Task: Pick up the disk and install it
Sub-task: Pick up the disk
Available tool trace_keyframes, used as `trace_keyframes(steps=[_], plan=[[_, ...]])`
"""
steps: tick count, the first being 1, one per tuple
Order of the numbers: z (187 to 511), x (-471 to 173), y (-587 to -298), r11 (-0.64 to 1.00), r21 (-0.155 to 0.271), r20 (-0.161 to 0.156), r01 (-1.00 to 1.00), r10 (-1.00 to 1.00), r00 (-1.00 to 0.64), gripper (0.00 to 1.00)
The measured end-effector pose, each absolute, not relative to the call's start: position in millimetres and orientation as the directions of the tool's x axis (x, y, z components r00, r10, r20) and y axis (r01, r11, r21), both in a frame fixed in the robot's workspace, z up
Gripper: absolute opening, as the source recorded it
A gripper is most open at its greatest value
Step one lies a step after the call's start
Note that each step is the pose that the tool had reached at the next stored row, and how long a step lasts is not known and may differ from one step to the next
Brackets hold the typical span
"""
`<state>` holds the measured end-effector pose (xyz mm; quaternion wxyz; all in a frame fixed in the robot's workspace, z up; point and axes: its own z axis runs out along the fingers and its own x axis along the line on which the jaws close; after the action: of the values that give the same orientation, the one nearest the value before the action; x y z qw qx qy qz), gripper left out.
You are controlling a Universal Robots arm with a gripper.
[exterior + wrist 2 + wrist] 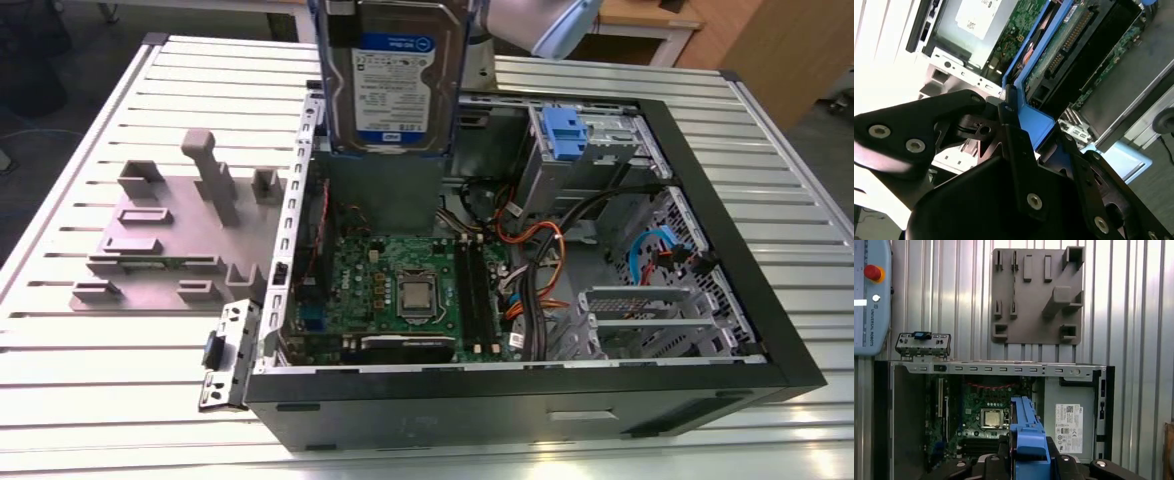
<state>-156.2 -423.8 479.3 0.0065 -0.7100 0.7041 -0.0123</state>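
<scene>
The disk (395,80) has smooth blue plastic rails; the table (120,340) is ribbed, shiny metal.

In the exterior view we only get part of the disk (395,80) over the computer case (534,395). The frame edge chops its top off, and it blocks the bit of case right behind it. In the first wrist view the gripper (1029,462) covers its near end. Label print's too small for us.
</scene>
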Motion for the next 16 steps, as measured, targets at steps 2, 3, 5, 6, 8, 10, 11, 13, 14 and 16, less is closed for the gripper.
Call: trace_keyframes(steps=[2,3,5,6,8,10,11,13,14,16], plan=[[479,-151,-424,-0.009,-0.027,0.008,-1.000,-1.000,0.008,0.36],[479,-148,-424,-0.009,-0.027,0.008,-1.000,-1.000,0.008,0.36],[479,-143,-425,-0.009,-0.027,0.008,-1.000,-1.000,0.008,0.36],[479,-141,-425,-0.009,-0.027,0.008,-1.000,-1.000,0.008,0.36],[479,-137,-426,-0.009,-0.027,0.008,-1.000,-1.000,0.008,0.36],[479,-135,-428,-0.008,-0.027,0.008,-1.000,-1.000,0.008,0.36],[479,-134,-428,-0.008,-0.027,0.008,-1.000,-1.000,0.008,0.36],[479,-131,-429,-0.008,-0.027,0.008,-1.000,-1.000,0.007,0.36],[479,-130,-430,-0.008,-0.027,0.008,-1.000,-1.000,0.007,0.36],[479,-127,-430,-0.007,-0.027,0.008,-1.000,-1.000,0.007,0.36]])
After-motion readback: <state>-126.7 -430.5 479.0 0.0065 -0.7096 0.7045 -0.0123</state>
